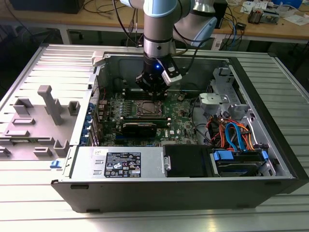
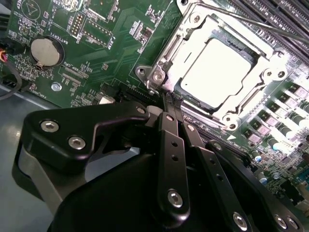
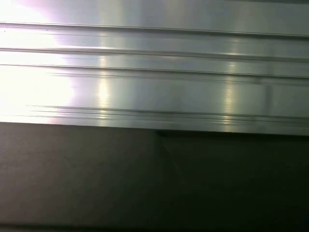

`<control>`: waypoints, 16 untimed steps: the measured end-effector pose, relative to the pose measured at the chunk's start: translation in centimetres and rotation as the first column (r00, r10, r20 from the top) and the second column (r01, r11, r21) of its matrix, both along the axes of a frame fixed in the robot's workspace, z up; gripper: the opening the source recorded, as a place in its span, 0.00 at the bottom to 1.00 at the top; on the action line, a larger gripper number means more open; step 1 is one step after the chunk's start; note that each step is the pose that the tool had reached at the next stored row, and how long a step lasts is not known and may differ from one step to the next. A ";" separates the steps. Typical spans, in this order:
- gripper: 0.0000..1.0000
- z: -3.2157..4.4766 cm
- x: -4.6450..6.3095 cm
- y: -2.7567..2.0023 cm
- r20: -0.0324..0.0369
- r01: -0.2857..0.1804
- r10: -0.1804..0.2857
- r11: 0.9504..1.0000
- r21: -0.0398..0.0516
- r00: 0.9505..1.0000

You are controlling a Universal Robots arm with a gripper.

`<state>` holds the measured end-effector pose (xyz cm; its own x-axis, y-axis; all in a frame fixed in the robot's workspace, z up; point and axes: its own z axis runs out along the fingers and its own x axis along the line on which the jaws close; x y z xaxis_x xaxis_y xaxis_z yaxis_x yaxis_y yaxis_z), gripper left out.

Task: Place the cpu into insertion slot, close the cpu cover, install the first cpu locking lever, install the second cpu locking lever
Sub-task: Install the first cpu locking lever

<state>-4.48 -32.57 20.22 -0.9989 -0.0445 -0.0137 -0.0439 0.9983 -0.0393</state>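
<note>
The ribbed aluminium desk point(image 1: 29, 203) carries the big black and grey open computer case point(image 1: 159, 191), and my arm reaches down into it from above. Inside lies the green motherboard point(image 1: 186, 126), seen close in the second wrist view point(image 2: 96, 53) with a round silver coin battery point(image 2: 45, 51) on it.

Near the board's middle sits the square insertion slot with its silver metal rim point(image 1: 147, 109). In the second wrist view the thin silver hinged cpu cover frame point(image 2: 256, 72) lies flat over that slot, and the small square cpu with its plain silver-grey top point(image 2: 216, 66) shows bright through the frame's window, seated in the slot.

My black pincer point(image 1: 157, 96) hangs just over the far edge of the slot in the exterior view. In the second wrist view my pincer point(image 2: 172, 99) is clenched, its two slim black fingers point(image 2: 169, 130) pressed together with nothing between them, the tips right beside the corner of the cover.
</note>
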 end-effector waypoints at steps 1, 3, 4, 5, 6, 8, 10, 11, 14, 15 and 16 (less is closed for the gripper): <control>0.11 -0.04 0.0 -0.01 0.000 0.000 0.000 1.000 -0.001 1.000; 0.11 -0.05 0.0 -0.02 0.000 0.000 0.000 1.000 -0.001 1.000; 0.11 -0.06 0.0 -0.02 0.000 0.000 0.000 1.000 0.000 1.000; 0.11 -0.07 0.0 -0.02 0.000 0.000 0.000 1.000 0.001 1.000; 0.11 -0.07 0.0 -0.01 0.000 0.000 0.000 1.000 0.005 1.000; 0.11 -0.06 0.0 -0.02 0.000 0.000 0.000 1.000 0.019 1.000; 0.11 -0.05 0.0 -0.03 0.000 0.000 0.000 1.000 0.025 1.000; 0.11 -0.05 0.0 -0.03 0.000 0.000 0.000 1.000 0.025 1.000; 0.11 0.06 0.0 -0.02 0.000 0.000 0.000 1.000 0.026 1.000; 0.11 0.12 0.0 -0.01 0.000 0.000 0.000 1.000 0.025 1.000; 0.11 0.19 0.0 0.00 0.000 0.000 0.000 1.000 0.025 1.000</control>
